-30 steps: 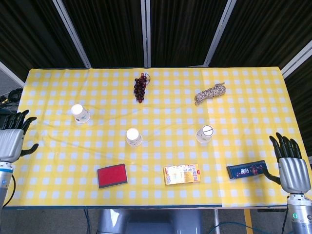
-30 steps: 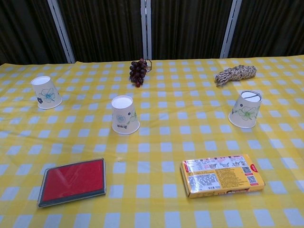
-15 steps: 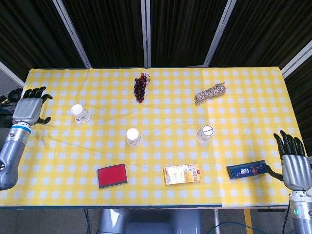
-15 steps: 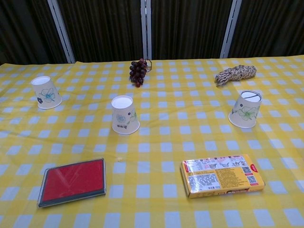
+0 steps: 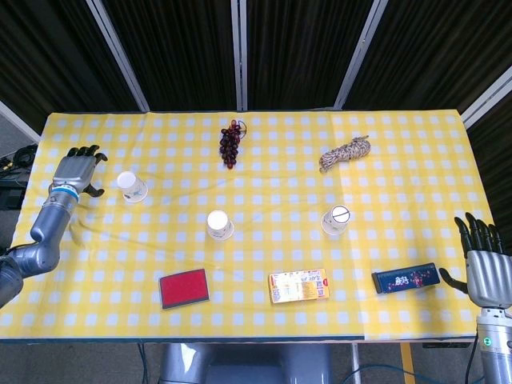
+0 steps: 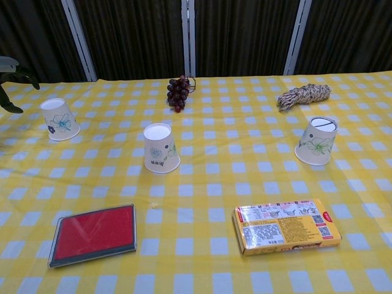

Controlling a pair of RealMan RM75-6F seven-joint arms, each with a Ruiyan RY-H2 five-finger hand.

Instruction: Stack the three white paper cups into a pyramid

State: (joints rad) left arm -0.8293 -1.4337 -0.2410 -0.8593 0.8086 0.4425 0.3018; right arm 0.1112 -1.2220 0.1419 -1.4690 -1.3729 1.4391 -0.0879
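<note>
Three white paper cups with flower prints stand upside down on the yellow checked cloth, well apart. The left cup (image 5: pixel 132 186) (image 6: pixel 59 119) is at the left, the middle cup (image 5: pixel 218 225) (image 6: pixel 160 148) near the centre, the right cup (image 5: pixel 336 219) (image 6: pixel 317 141) at the right. My left hand (image 5: pixel 75 172) (image 6: pixel 10 76) hovers open just left of the left cup, not touching it. My right hand (image 5: pixel 485 268) is open at the table's right front corner, far from the cups.
Dark grapes (image 5: pixel 230 144) and a coiled rope (image 5: pixel 345 154) lie at the back. A red pad (image 5: pixel 183 288), a yellow box (image 5: pixel 298 286) and a dark blue box (image 5: pixel 406 278) lie along the front. The blue box is close to my right hand.
My left hand has moved from the table's left edge forward and inward to just beside the left cup. My right hand has drifted slightly forward and outward. The cups have not moved.
</note>
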